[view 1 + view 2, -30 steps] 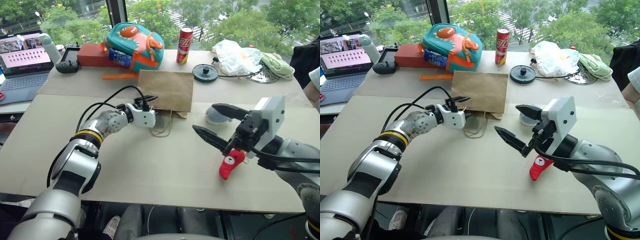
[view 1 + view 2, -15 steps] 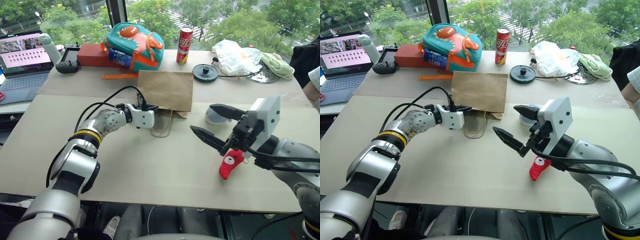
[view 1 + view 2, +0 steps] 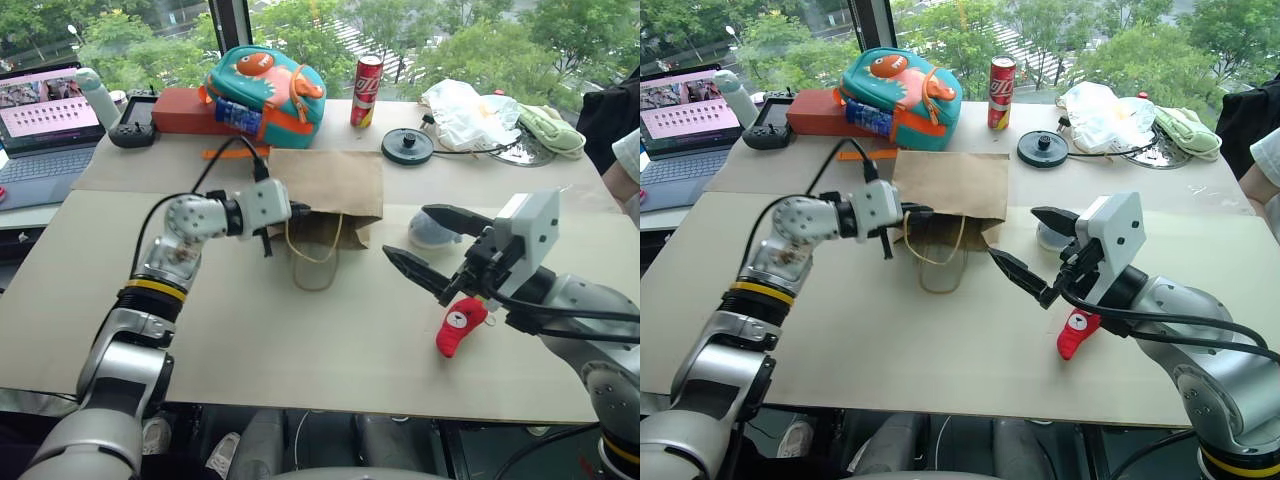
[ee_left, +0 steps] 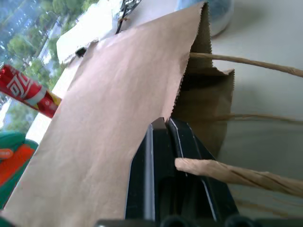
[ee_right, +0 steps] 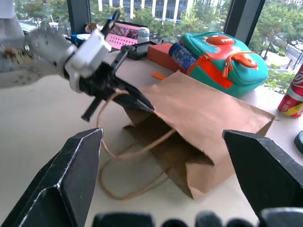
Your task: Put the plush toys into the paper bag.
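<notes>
The brown paper bag (image 3: 335,185) lies on its side mid-table, mouth toward me. My left gripper (image 3: 297,212) is shut on the upper edge of the mouth and holds it raised, so the mouth gapes. In the left wrist view the closed fingers (image 4: 163,142) pinch that edge, and a cord handle (image 4: 227,172) crosses them. My right gripper (image 3: 405,232) hangs open to the right of the bag, holding nothing. The red plush toy (image 3: 455,328) lies on the table under it. The pale grey-blue plush toy (image 3: 432,236) sits behind it, partly hidden by the fingers.
Along the far edge stand a teal-and-orange backpack (image 3: 268,90), a red can (image 3: 367,90), a black disc (image 3: 408,146), a white plastic bag (image 3: 465,110) and a green cloth (image 3: 550,128). A laptop (image 3: 45,120) and a controller (image 3: 133,128) are far left. A person's sleeve (image 3: 625,160) shows at the right edge.
My left gripper shut on the bag's upper edge, rolled over and rose, pulling the mouth open and lifting a handle. The right arm stayed still.
</notes>
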Robot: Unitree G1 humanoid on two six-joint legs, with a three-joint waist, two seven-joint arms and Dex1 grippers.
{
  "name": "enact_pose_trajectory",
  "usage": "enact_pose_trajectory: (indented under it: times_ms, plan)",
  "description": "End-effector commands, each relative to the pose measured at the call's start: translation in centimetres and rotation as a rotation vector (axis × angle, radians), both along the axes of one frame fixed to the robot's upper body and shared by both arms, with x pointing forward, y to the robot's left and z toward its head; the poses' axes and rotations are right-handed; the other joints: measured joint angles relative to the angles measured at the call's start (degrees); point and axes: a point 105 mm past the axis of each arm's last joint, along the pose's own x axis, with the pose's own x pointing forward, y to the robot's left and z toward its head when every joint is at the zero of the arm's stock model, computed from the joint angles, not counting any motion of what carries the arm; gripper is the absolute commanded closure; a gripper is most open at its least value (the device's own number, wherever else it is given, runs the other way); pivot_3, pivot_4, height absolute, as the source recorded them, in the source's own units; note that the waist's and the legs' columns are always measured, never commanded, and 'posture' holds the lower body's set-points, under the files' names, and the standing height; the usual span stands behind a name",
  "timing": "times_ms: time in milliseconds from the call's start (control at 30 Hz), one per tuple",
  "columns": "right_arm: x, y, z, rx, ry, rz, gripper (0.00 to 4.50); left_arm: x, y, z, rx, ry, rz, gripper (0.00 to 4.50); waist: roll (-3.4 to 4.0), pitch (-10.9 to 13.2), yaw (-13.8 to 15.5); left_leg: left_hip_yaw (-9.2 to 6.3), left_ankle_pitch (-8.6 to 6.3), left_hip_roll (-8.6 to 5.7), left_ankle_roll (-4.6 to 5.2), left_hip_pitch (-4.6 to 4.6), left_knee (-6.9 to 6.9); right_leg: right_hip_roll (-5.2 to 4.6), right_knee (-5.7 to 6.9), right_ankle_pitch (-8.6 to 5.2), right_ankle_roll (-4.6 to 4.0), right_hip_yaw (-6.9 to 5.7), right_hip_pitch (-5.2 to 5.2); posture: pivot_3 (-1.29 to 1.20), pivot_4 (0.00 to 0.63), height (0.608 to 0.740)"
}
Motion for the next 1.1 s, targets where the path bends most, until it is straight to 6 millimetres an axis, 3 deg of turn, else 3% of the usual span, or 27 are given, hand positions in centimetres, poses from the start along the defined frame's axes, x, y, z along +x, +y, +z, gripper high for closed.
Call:
enact_pose_trajectory:
  times_ms: [33,167,333,433,667,700,800,1100]
  plan:
    - [-0.4,-0.8,0.7,-0.052,-0.039,-0.018,0.00,-1.1,-0.3,3.3,-0.073,0.078,0.013,4.48,0.00,0.00,0.00,0.00,0.00,0.00,0.00,0.01,0.00,0.00,0.00,0.00,0.00,0.00,0.01,0.00,0.150,0.739]
    - [0.5,-0.7,-0.6,-0.086,0.002,-0.048,0.00,-1.4,-0.3,5.0,-0.107,0.168,0.046,4.48,0.00,0.00,-0.17,-0.02,0.00,0.01,0.00,0.01,0.03,0.03,0.00,-0.02,0.04,-0.02,0.02,0.00,0.150,0.739]
    - [2.6,1.0,-2.1,-0.012,0.062,-0.107,0.00,-1.2,0.0,4.2,-0.086,0.187,0.070,4.48,0.01,0.00,-1.14,0.02,0.00,0.09,0.00,0.15,-0.02,0.12,0.02,-0.08,0.12,0.04,0.04,0.00,0.150,0.739]
    - [3.8,1.4,-3.1,0.023,0.084,-0.175,0.67,-1.3,0.1,3.8,-0.082,0.198,0.071,4.50,0.01,0.00,-1.01,-0.01,0.00,0.13,0.00,0.13,-0.06,0.20,0.05,-0.02,0.01,0.06,-0.02,0.00,0.150,0.739]
    - [4.7,3.7,-3.6,0.065,0.088,-0.180,3.09,-1.1,0.1,3.9,-0.091,0.198,0.078,4.50,0.01,0.00,-0.60,-0.01,0.00,0.04,0.00,-0.02,-0.01,0.10,-0.01,-0.01,0.00,0.06,-0.07,0.00,0.150,0.739]
    - [4.8,4.1,-3.5,0.072,0.086,-0.175,3.27,-1.0,0.1,4.0,-0.093,0.198,0.077,4.50,0.01,0.00,-0.64,-0.02,0.00,0.05,0.00,-0.01,-0.02,0.10,-0.01,-0.01,-0.01,0.05,-0.07,0.00,0.150,0.739]
    - [5.4,5.6,-3.6,0.080,0.086,-0.159,4.45,-1.0,-0.3,4.1,-0.102,0.200,0.066,4.50,0.01,0.00,-0.73,-0.02,0.00,0.06,0.00,0.02,-0.02,0.11,0.01,-0.01,-0.01,0.04,-0.07,0.00,0.150,0.739]
    - [8.5,8.8,-4.0,0.082,0.078,-0.172,4.48,-1.4,-1.3,4.7,-0.130,0.208,0.027,4.50,0.02,0.00,-0.87,-0.02,0.00,0.06,0.00,0.03,-0.03,0.12,0.04,0.00,-0.02,0.03,-0.08,0.00,0.150,0.739]
